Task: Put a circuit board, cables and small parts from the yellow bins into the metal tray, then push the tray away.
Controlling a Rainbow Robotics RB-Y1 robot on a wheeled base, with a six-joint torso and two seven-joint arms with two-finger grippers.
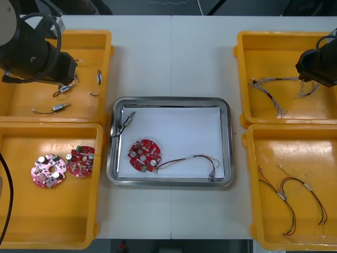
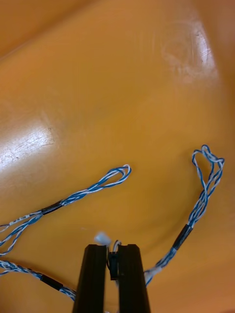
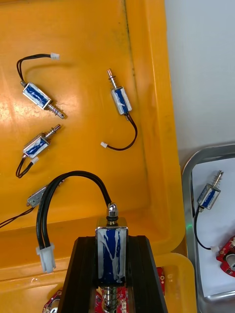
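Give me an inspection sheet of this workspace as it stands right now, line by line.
Surface: light table, metal tray mid-table, yellow bins at both sides.
Job's things: tray holds a circuit board and a small metal part; two boards in the near left bin.
Clutter: nothing seen.
Grippers: left gripper shut on another part over the far left bin; right gripper shut on a blue and white cable in the far right bin.
Cables: thin cable in the tray; red, yellow and black cables in the near right bin.
Surroundings: dark floor beyond the table.
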